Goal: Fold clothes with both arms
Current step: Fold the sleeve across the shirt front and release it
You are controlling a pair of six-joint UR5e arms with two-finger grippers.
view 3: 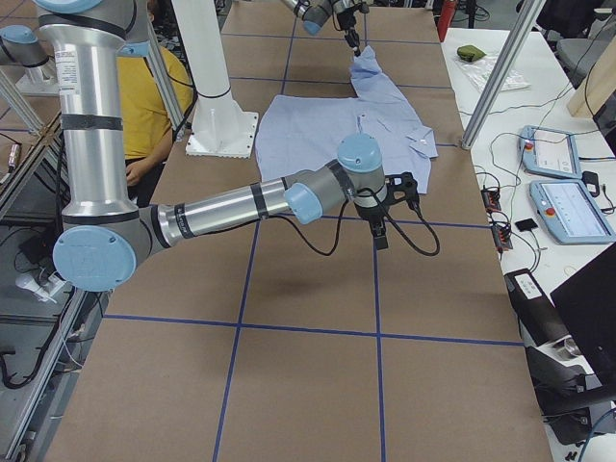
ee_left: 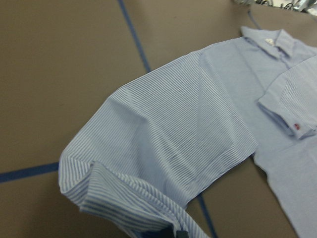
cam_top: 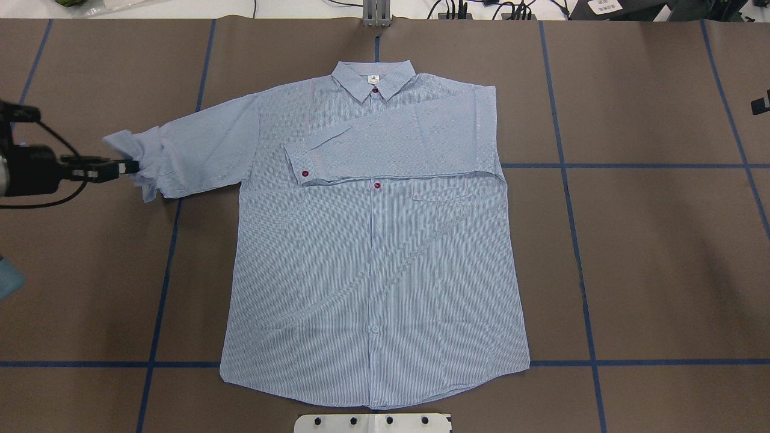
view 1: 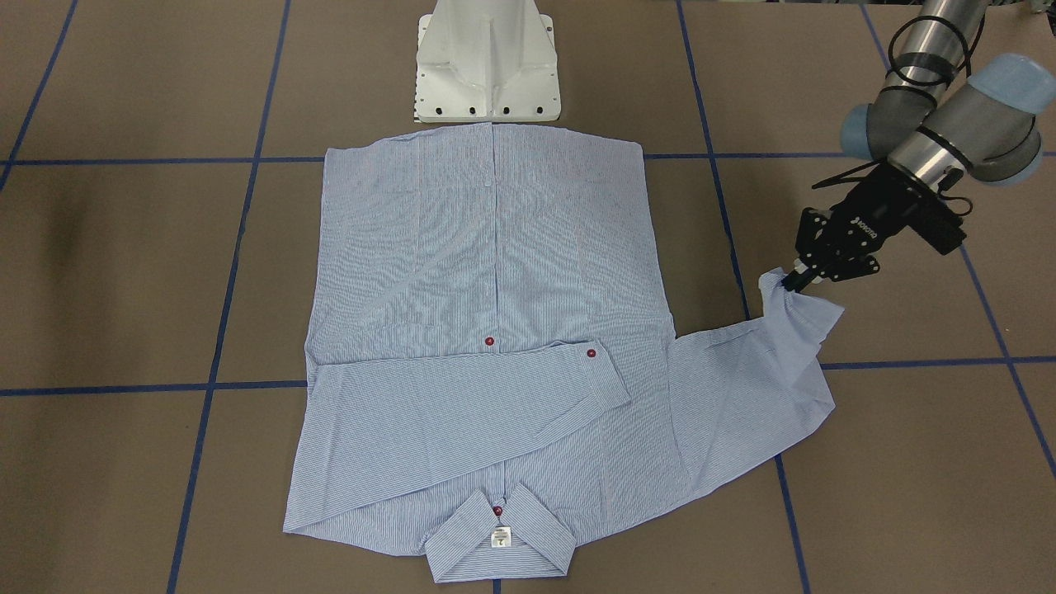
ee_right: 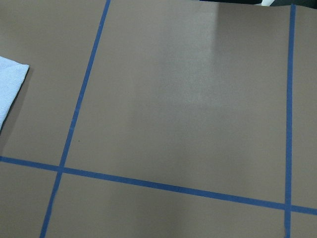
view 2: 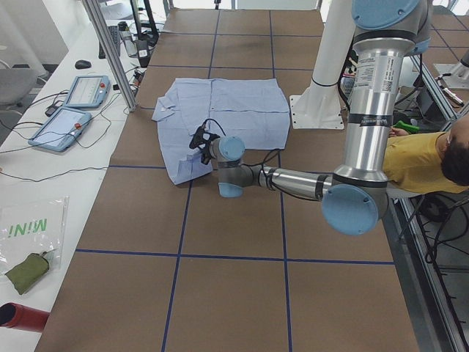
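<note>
Blue-striped cotton shirt (cam_top: 373,252) is lying flat, front up, on the brown tabletop (cam_top: 649,258), its body spreading away from the left arm (view 1: 932,157)'s jaws, which are clamping shut on the outstretched sleeve's cuff (view 1: 804,309). The right arm (view 3: 221,207)'s jaws are hovering well apart from it; I cannot tell their state.

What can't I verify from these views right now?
Left gripper grip depth on the cuff: bunched fabric hides it; the left wrist view crops the pinch.
Neck label print: too small.
Right jaws' state, open or closed: can't be told from these views.
</note>
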